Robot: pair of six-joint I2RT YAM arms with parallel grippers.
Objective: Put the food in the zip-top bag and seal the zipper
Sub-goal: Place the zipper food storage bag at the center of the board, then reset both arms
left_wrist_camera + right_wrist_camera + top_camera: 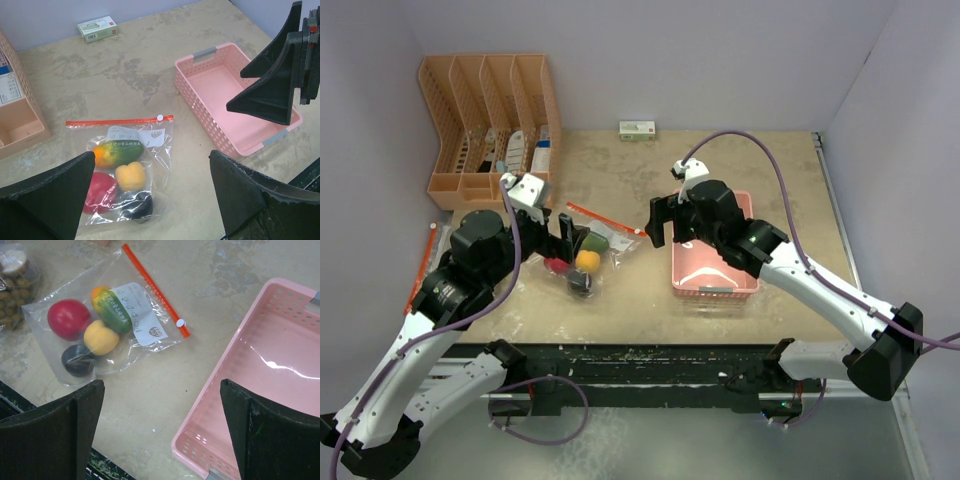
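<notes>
Clear plastic, the zip-top bag point(136, 136) lies flat on the desk point(125, 70) with apple point(100, 192), lemon point(130, 176), mango point(117, 152) and dark ball point(137, 205) inside; a tan-ball cluster point(12, 287) sits just outside. Left fingers point(55, 195) and right fingers point(60, 430) hover spread, empty. Likely next: both arms stay still.

light: bright, even, from overhead
shadows: soft, faint
glare: white streak on pink basket point(280, 365) floor
focus: sharp throughout

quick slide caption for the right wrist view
Toy fruit in the zip-top bag beside the pink basket, seen between the open fingers.
</notes>
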